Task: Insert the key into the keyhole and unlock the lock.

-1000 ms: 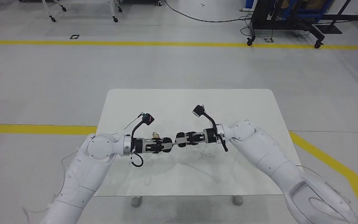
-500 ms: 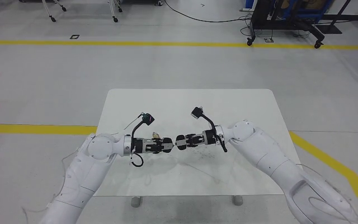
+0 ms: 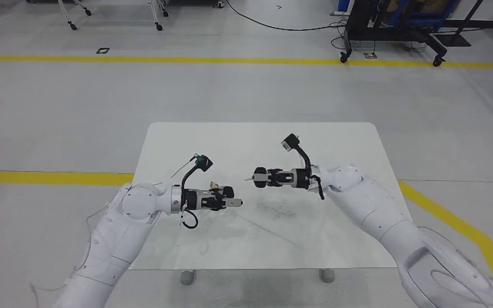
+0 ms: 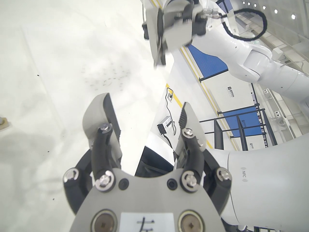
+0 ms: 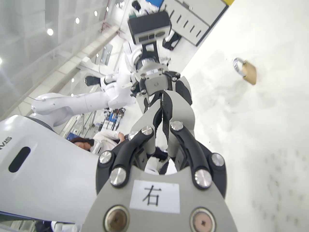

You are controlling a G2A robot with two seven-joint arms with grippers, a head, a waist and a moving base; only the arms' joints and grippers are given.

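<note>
Brass lock (image 3: 216, 187) beside left claw (image 3: 236, 202)

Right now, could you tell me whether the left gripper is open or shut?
Open: in its wrist view the left gripper shows fingers spread apart, nothing between them.

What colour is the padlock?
Golden padlock, silver shackle; best in right wrist view.

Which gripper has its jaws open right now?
The left gripper: its jaws stand wide apart, with nothing between them. The right gripper has its jaws pressed together.
</note>
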